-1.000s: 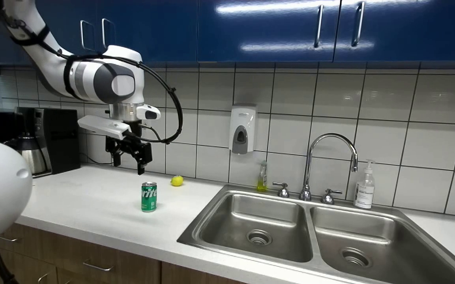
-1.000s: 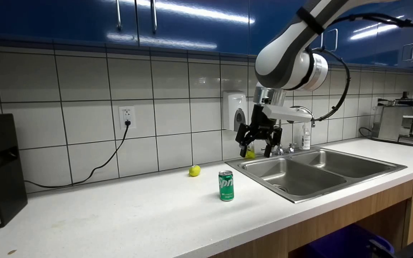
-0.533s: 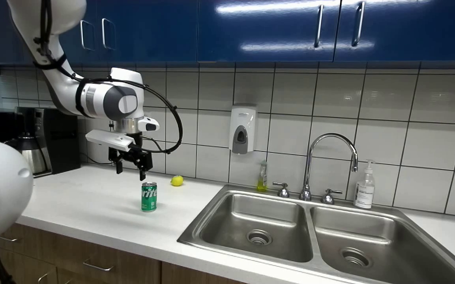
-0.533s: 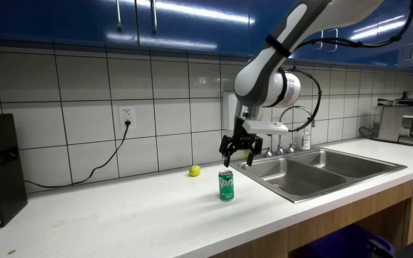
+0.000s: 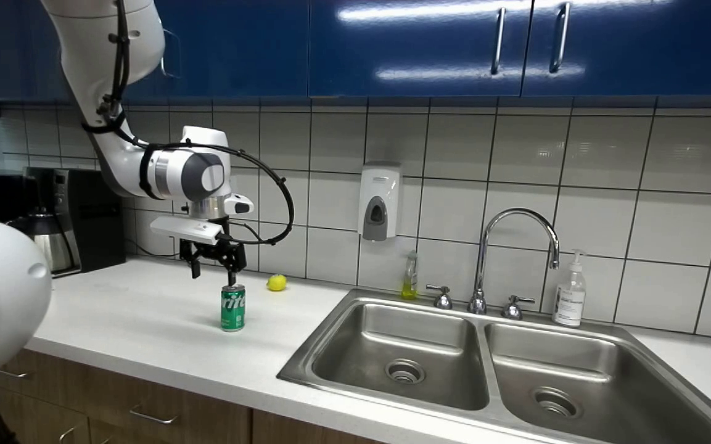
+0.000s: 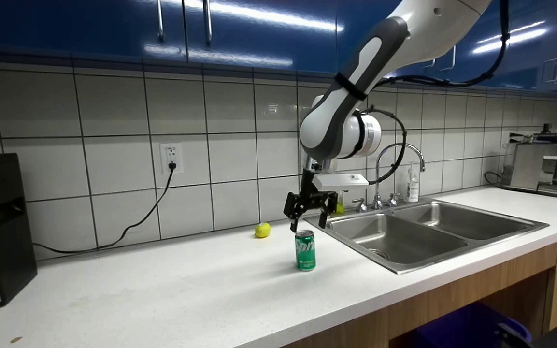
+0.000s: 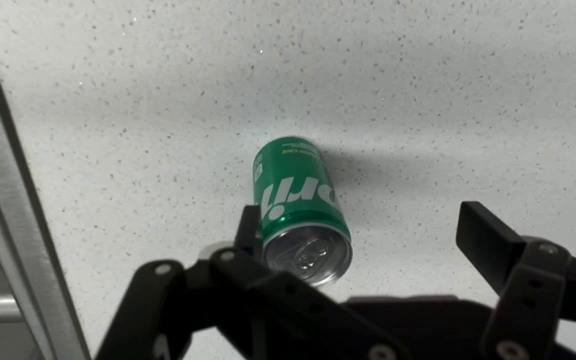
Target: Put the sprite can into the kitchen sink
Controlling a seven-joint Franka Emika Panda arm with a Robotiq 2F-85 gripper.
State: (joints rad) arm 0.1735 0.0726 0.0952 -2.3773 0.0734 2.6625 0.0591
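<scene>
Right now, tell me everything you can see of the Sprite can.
The Sprite can is a small green cylinder, apparently metal, with white lettering and a silvery top bearing a pull tab. It stands upright on the white counter, beside the sink but apart from it. The open claw hovers near its top; whether they touch is unclear.

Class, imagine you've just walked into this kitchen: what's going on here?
A robot arm holds its open gripper close to the top of a green Sprite can. The can stands upright on the counter near the double sink and is not gripped yet. Putting it in the sink seems to be the aim, but that step isn't done.
</scene>
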